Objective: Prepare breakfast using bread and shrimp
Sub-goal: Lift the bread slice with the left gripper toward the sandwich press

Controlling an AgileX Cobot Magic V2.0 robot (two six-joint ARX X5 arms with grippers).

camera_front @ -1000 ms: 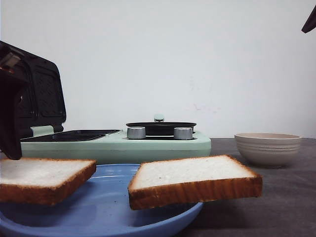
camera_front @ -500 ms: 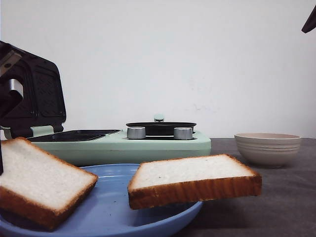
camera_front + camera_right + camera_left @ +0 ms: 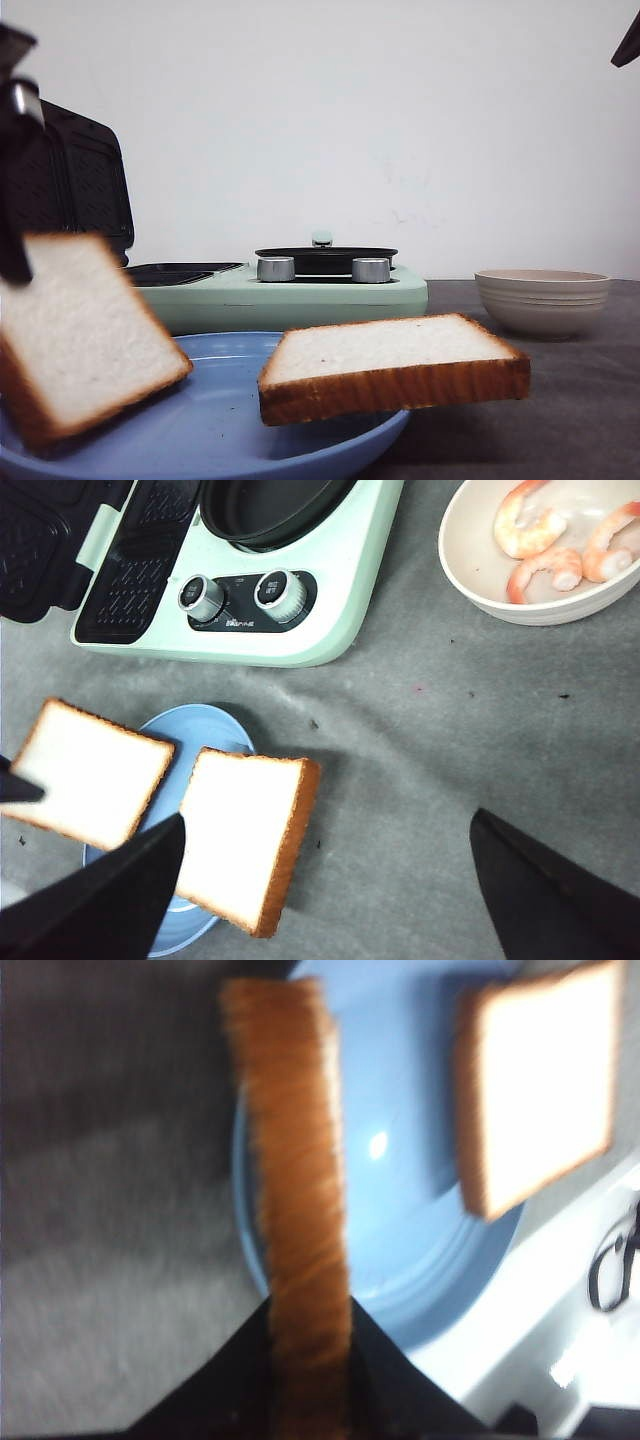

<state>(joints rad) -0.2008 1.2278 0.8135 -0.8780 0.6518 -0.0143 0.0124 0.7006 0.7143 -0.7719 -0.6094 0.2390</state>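
My left gripper (image 3: 310,1365) is shut on the crust edge of one bread slice (image 3: 295,1160). It holds the slice tilted above the left side of the blue plate (image 3: 230,440). The held slice (image 3: 80,335) also shows in the right wrist view (image 3: 90,770). The second slice (image 3: 390,365) lies over the plate's right rim, and shows in both wrist views (image 3: 540,1080) (image 3: 245,835). Three pink-orange shrimp (image 3: 545,540) lie in the beige bowl (image 3: 470,570). My right gripper (image 3: 330,900) is open and empty, high above the grey table.
A mint-green sandwich maker (image 3: 300,290) stands behind the plate, its black lid (image 3: 80,190) raised at the left and a black pan (image 3: 325,258) on its right half. The beige bowl (image 3: 542,300) sits at the right on the grey mat.
The left gripper has raised the left bread slice from lying flat on the plate to steeply tilted above it. The other slice and the right arm have not moved.
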